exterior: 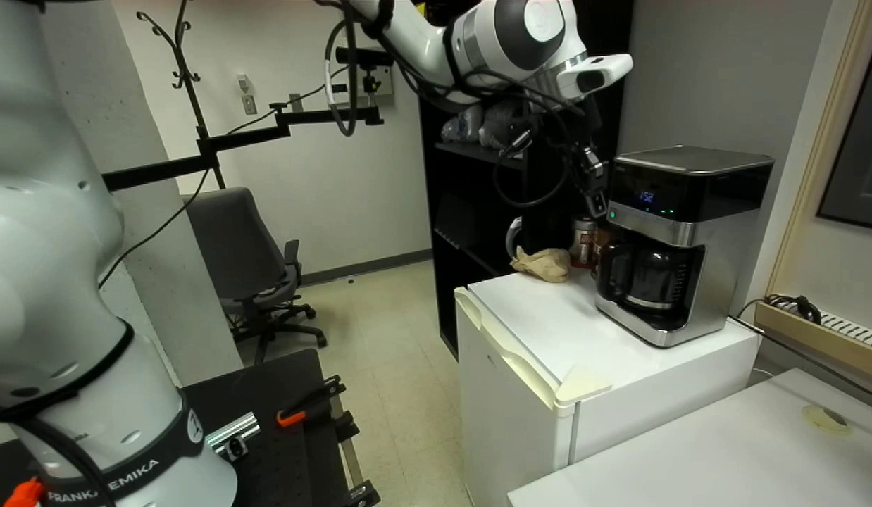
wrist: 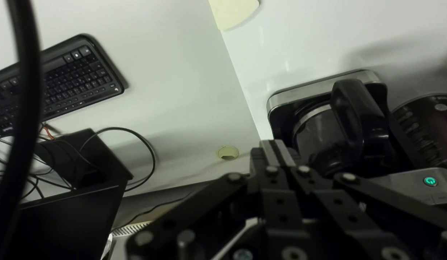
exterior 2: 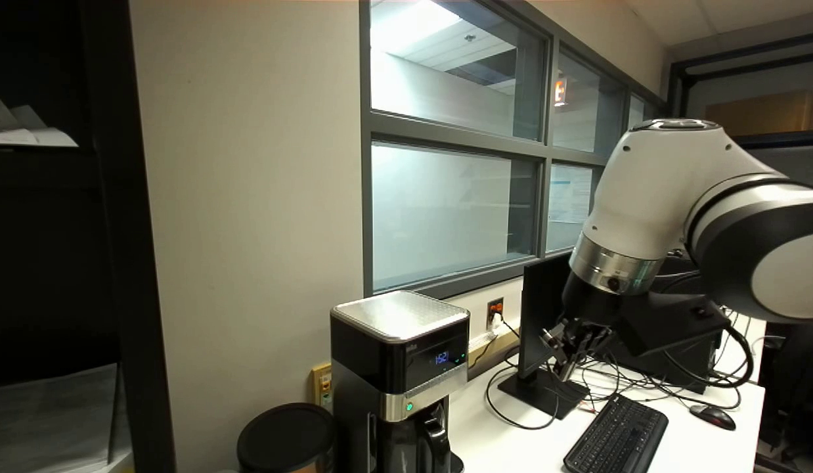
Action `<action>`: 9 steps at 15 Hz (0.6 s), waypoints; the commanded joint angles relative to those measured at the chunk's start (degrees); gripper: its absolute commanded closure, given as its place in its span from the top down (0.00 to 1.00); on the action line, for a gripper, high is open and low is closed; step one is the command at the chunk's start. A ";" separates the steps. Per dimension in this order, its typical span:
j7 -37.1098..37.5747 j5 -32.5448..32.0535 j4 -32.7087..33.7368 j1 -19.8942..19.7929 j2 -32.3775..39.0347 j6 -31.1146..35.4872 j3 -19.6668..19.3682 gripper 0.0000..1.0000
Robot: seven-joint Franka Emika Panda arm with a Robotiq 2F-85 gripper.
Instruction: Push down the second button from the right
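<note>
One silver-and-black box-shaped coffee maker stands upright on a white refrigerator, toward the right side of its top in an exterior view. Its glossy black upper front shows a blue lit display, and just below runs a silver metal band with a round green-lit button at its left end. The wrist view shows faint rectangular outlines near this button; which button is second from the right cannot be told. A glass carafe with a black curved handle sits inside the coffee maker, beneath the band.

The black metal claw hangs from a white-and-black robot arm, pointing downward, its two fingers drawn together. In an exterior view the claw is right of the coffee maker, with a visible gap between them.

A crumpled tan paper bundle lies on the refrigerator, left of the coffee maker in an exterior view. A dark container with a round black lid stands just beside the coffee maker. Next to the refrigerator, a white bench carries a black keyboard, a black mouse and a black flat monitor.
</note>
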 commanded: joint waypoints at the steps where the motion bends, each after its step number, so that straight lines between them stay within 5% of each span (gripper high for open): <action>1: 4.73 -4.96 6.44 3.79 5.76 1.38 -3.65 0.00; 9: 8.95 -5.91 16.77 9.02 15.27 3.78 -8.84 0.00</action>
